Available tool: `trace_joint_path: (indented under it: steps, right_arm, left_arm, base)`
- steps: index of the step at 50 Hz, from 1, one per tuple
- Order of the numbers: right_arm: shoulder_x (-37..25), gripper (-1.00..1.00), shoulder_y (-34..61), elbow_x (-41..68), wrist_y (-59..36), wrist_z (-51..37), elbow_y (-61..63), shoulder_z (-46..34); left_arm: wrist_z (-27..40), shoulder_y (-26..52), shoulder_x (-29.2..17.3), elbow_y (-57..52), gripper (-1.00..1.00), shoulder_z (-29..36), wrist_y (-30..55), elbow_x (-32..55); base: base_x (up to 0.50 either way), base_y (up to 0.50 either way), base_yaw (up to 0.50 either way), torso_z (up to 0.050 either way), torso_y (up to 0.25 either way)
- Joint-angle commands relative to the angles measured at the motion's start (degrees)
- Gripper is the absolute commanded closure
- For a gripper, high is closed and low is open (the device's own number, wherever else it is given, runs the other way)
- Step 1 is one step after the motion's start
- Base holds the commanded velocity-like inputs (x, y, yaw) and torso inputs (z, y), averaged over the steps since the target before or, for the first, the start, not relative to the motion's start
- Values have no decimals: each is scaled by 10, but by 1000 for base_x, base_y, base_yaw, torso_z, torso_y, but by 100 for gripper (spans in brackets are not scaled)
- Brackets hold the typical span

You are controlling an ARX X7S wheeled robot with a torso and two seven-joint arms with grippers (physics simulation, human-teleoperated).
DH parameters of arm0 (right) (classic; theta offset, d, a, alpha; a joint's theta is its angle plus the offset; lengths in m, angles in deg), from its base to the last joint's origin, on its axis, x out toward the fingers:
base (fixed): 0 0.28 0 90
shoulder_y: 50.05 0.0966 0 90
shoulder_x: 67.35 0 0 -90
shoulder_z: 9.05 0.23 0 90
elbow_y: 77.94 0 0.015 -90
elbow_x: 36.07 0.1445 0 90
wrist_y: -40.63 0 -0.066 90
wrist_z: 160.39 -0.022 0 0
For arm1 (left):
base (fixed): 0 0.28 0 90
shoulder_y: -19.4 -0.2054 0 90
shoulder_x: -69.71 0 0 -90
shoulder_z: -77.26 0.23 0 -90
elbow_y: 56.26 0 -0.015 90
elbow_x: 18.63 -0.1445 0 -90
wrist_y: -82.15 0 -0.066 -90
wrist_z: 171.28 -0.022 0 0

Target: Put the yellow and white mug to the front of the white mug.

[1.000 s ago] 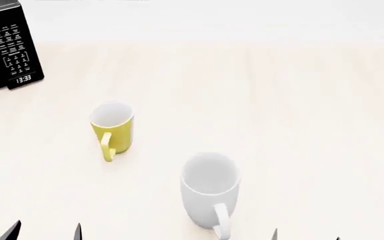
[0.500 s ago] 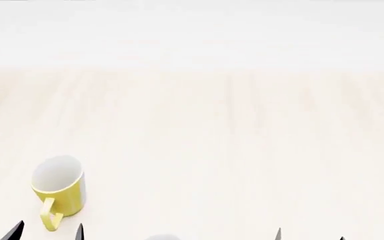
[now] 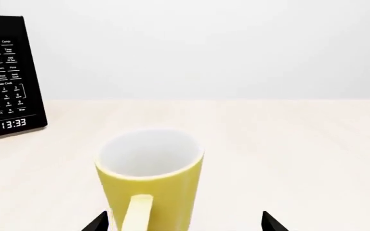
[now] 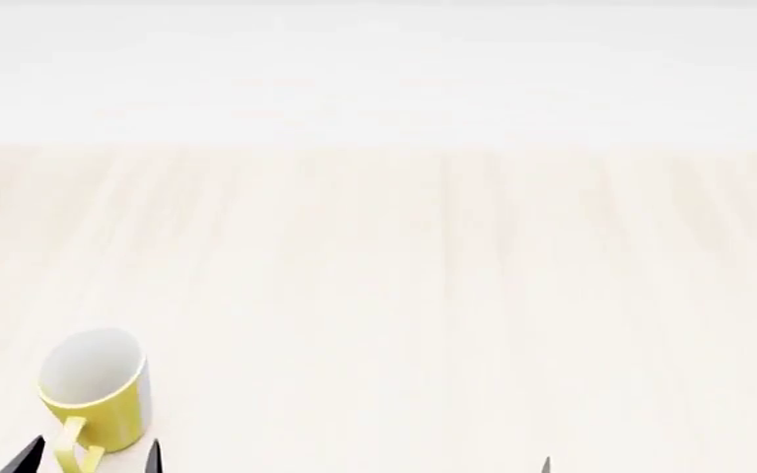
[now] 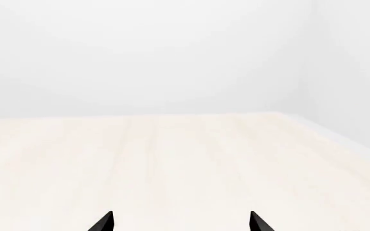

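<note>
Pale wood-grain counter (image 4: pixel 457 296) below a white wall, filling the head view. Near the lower left corner, yellow and white mug (image 4: pixel 94 390), upright, white inside, handle toward the camera. Just below, two dark tips of the left gripper (image 4: pixel 90 455), spread apart, one either side of the handle, gripping nothing. Only one tip of the right gripper (image 4: pixel 546 463) at the bottom edge. White mug outside every view. Left wrist view: mug (image 3: pixel 151 177) close ahead, upright, nearer the left of two well-separated tips (image 3: pixel 183 222), no contact visible; black microwave (image 3: pixel 5 77) standing off to one side, clock reading 13:33. Right wrist view: bare counter (image 5: pixel 172 159), two tips (image 5: pixel 181 221) parted wide, nothing between.
</note>
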Motion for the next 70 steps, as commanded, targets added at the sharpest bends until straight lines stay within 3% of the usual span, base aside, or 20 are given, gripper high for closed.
trace_joint_path:
  steps: [1, 25, 36, 43, 44, 51, 67, 70]
  right_arm:
    - [-4, -100, 1, -4, -6, -9, -2, -5]
    - [-10, -100, 2, -4, -6, -20, -4, -14]
    - [-13, -100, 4, -4, -4, -24, -9, -19]
    - [-13, -100, 9, -3, -3, -24, -20, -24]
    - [-14, -100, 9, -3, -2, -24, -22, -24]
    - [-15, -100, 15, -3, 0, -25, -36, -30]
    - [-19, -100, 19, -1, -2, -31, -44, -33]
    - [-20, -100, 18, 0, -1, -32, -44, -33]
  left_arm:
    - [19, 10, -4, 11, -100, -8, 17, 8]
    - [18, 76, 0, 156, -100, -17, 18, 36]
    - [-2, 94, -2, 185, -100, -22, 21, 65]
    - [20, 80, -8, 143, -100, -10, 14, 41]
    - [26, 73, -12, 130, 100, -3, 7, 27]
    - [50, 41, -22, 50, 100, 8, 6, -1]
    - [50, 45, -28, 62, 100, 13, -10, 1]
    - [23, 45, -34, 52, 100, 15, 0, 27]
  base:
    - [0, 0, 0, 0, 0]
    - [0, 0, 0, 0, 0]
    - [0, 0, 0, 0, 0]
    - [0, 0, 0, 0, 0]
    - [0, 0, 0, 0, 0]
    - [0, 0, 0, 0, 0]
    - [0, 0, 0, 0, 0]
    - [0, 0, 0, 0, 0]
